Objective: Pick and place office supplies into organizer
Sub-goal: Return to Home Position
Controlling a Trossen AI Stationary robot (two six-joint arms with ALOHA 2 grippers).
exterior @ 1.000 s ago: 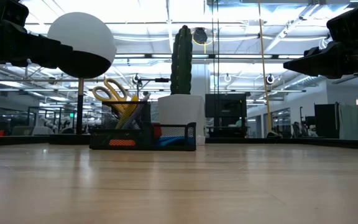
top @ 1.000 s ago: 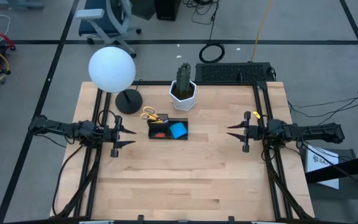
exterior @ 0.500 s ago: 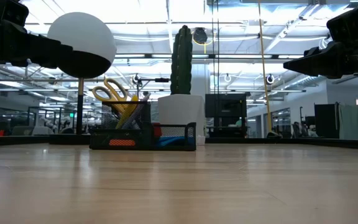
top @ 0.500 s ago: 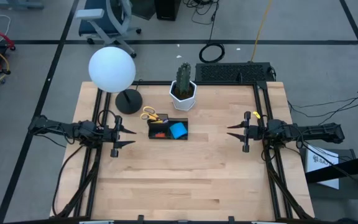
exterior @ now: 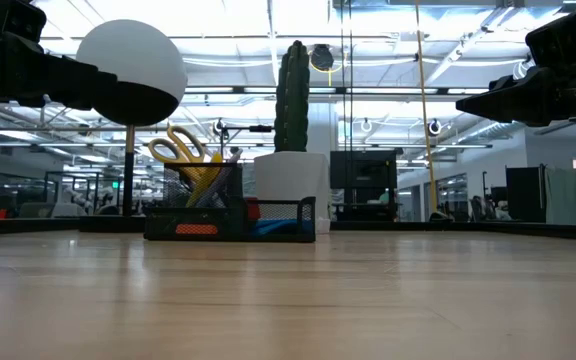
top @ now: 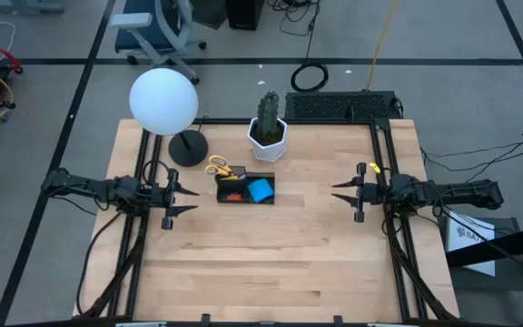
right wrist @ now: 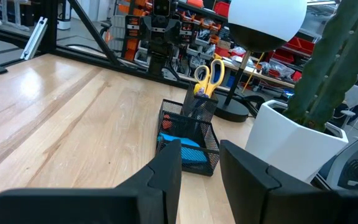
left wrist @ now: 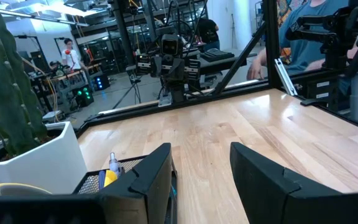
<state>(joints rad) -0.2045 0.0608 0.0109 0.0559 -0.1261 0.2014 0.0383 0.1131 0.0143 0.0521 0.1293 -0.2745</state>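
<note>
The left gripper [top: 194, 201] hangs at the 9 o'clock edge of the pale wooden table [top: 271, 263], fingers partly open and empty. The right gripper [top: 334, 193] mirrors it at 3 o'clock, also parted with nothing held. Both are clear of the work, so the likeliest trouble is a stray inward sweep. The small black wire-mesh desk organizer [top: 242, 183] looks light enough to slide. The yellow-handled scissors [top: 217, 168] stand tall in its cup, handles above the rim, and could tip out if nudged. That organizer lies between the grippers, at 3 o'clock from the left one and nearer to it, at 9 o'clock from the right. The blue square sticky-note pad [top: 261, 190] and a tiny red-orange piece [top: 231, 194] rest inside. Farther, toward 12 o'clock, stand the white hexagonal cactus pot [top: 268, 139], the white globe lamp [top: 163, 101] and the black keyboard [top: 341, 106].
</note>
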